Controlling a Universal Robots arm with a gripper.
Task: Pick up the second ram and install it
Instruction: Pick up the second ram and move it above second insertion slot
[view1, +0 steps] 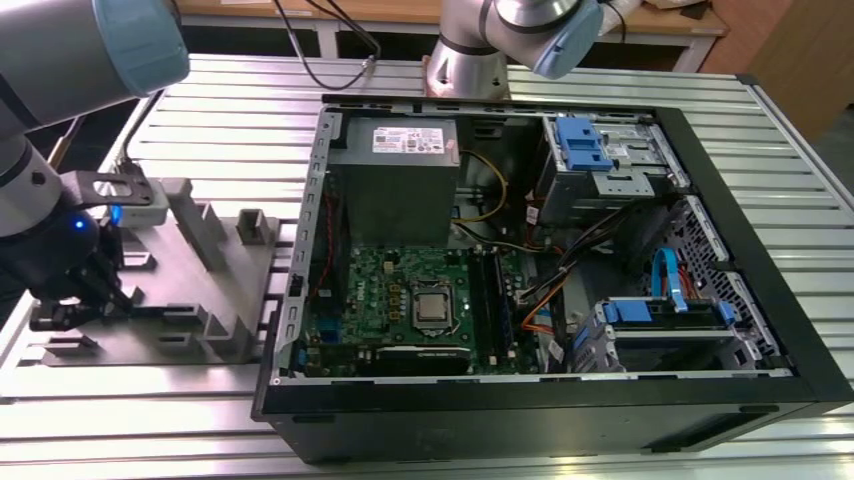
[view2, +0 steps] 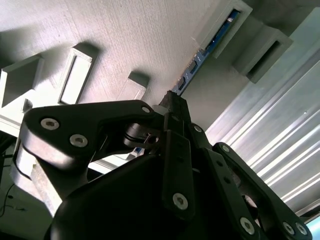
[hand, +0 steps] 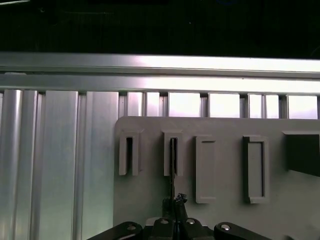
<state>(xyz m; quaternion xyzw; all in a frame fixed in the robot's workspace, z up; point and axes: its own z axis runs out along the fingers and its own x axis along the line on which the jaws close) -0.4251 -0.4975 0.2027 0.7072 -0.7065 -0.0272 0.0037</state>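
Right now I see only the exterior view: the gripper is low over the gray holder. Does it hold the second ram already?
Observer: Yes. In the second wrist view the gripper is shut on the second ram near its end.
Operator: Is it lifted out?
Observer: No. In the first wrist view it stands edge-on, seated in the gray holder.
Operator: Is anything beside it?
Observer: The narrow slot beside it looks empty.
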